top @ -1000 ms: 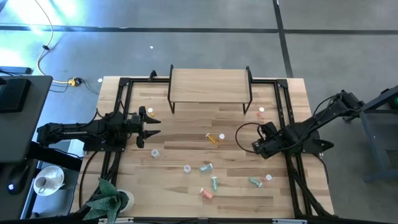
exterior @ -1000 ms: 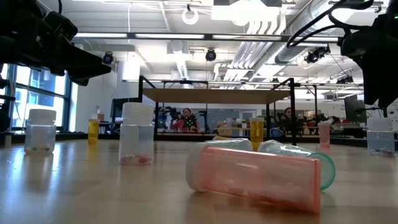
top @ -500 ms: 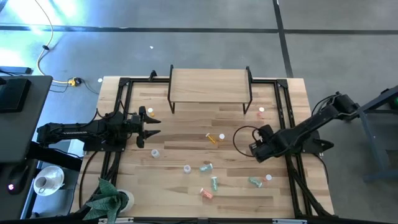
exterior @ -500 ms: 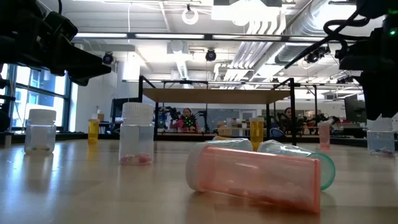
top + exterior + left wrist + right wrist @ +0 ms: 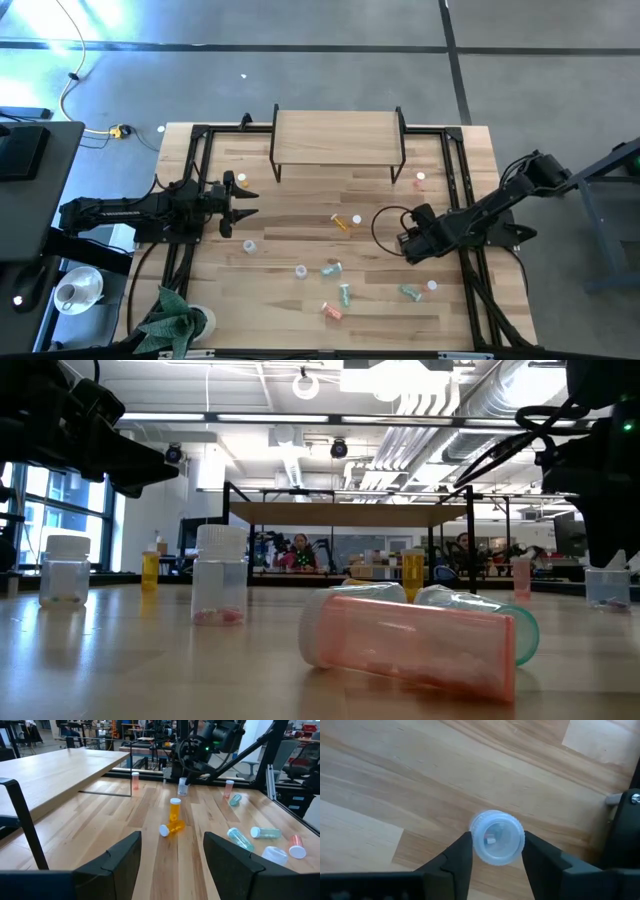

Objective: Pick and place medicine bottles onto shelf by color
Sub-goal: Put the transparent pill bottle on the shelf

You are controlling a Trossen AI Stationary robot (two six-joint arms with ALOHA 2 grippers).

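On the right side of the table (image 5: 300,195), the right gripper (image 5: 496,865) hangs straight above a clear bottle (image 5: 497,837) that stands upright, its white cap facing the wrist camera. Its fingers (image 5: 456,857) are spread just wider than the cap, one on each side; whether they touch the bottle cannot be told. Through the cap, a few small bits show inside the bottle. In the high view this gripper (image 5: 412,240) sits right of centre, well in front of the shelf (image 5: 336,135), whose wooden top holds no bottles.

The other bottles are scattered over the tabletop. An orange bottle (image 5: 175,809) stands upright near the middle, touching a second orange bottle (image 5: 171,827) lying on its side. Nearer the front edge, a pink bottle (image 5: 410,639) lies on its side with a green bottle (image 5: 480,616) lying just behind it. A clear bottle with pink pills (image 5: 220,576) at the bottom stands upright to their left, and another clear bottle (image 5: 65,570) stands farther left. A pink bottle (image 5: 419,182) stands near the shelf's right legs. Two more green bottles (image 5: 265,832) lie on their sides in the left wrist view.

The left gripper (image 5: 240,204) waits over the table's left side, its fingers (image 5: 120,857) held wide apart and holding nothing.
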